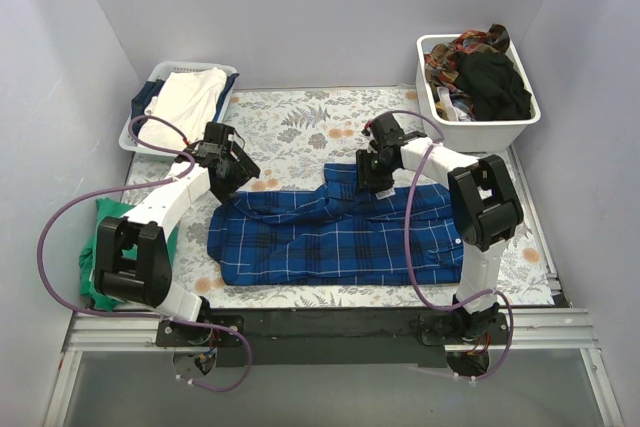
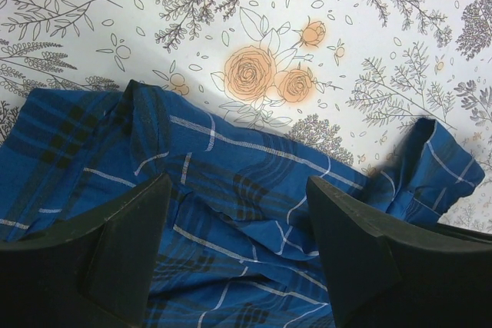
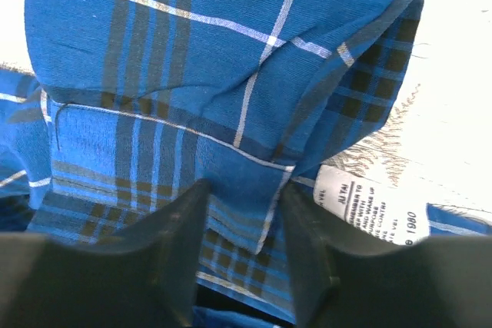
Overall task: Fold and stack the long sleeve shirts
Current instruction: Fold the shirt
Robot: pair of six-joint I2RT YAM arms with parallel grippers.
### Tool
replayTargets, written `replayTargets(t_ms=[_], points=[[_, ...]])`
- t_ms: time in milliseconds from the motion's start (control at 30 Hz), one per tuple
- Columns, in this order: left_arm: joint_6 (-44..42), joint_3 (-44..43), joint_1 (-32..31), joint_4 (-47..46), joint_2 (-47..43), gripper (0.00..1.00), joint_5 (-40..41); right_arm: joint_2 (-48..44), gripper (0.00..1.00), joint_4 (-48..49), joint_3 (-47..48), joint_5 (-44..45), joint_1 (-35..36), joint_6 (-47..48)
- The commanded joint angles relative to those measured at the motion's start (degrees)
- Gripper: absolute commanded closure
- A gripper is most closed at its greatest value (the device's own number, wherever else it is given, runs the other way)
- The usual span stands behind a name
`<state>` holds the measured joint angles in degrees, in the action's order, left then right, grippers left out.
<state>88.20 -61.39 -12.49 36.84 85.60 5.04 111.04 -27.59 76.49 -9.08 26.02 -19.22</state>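
The right gripper (image 3: 244, 197) sits low over the far edge of the shirt (image 1: 330, 237), at the collar. A folded edge of the blue plaid cloth lies between its two fingers (image 3: 173, 243). The gap there is narrow, but I cannot tell whether the fingers pinch the cloth or only straddle it. A white label (image 3: 361, 209) shows just beside that fold. The shirt lies spread on the floral table cloth (image 1: 300, 117) in the middle of the table. Its long axis runs left to right, and the collar part juts out from its far edge, right of the middle. The left gripper (image 1: 238, 172) hovers over the shirt's far left corner with its fingers (image 2: 123, 251) wide apart and nothing held. In its wrist view the rumpled cloth lies directly below the gap. So the right arm is nearer the collar and the left arm nearer the far left corner, and both work the same far edge. I judge that the next fold will need that edge lifted, so the right gripper, already low, has to close first. A white basket (image 1: 430, 77) of other clothes stands at the far right corner, well apart from the shirt.
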Motion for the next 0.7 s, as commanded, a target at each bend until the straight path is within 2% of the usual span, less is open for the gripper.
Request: replayTargets(t_ms=[0,33,200,233,433,633,667], points=[[-0.9,0.5,0.3,-0.4,-0.3,0.29,-0.4,-0.1,0.57,-1.4,2.5,0.4,1.5,0.7],[-0.9,0.5,0.3,-0.4,-0.3,0.29,-0.3,-0.6,0.67,-1.6,2.7,0.6,1.6,0.4],[-1.0,0.6,0.3,-0.6,0.0,0.29,-0.4,-2.8,0.91,-3.4,5.0,4.6,2.0,0.1],[-1.0,0.5,0.3,-0.7,0.1,0.29,-0.5,-3.3,0.98,-4.0,5.9,4.9,2.2,0.1],[-1.9,0.4,0.3,-1.7,1.1,0.29,-2.1,-9.0,0.99,-4.0,12.9,4.8,2.1,1.2],[-4.6,-0.1,0.2,-3.2,3.3,0.34,-5.0,-13.1,0.99,-2.5,27.5,3.5,2.1,5.2],[-5.3,-0.1,0.1,-3.3,3.7,0.35,-7.4,-13.4,0.99,-1.9,30.2,1.8,2.1,5.6]])
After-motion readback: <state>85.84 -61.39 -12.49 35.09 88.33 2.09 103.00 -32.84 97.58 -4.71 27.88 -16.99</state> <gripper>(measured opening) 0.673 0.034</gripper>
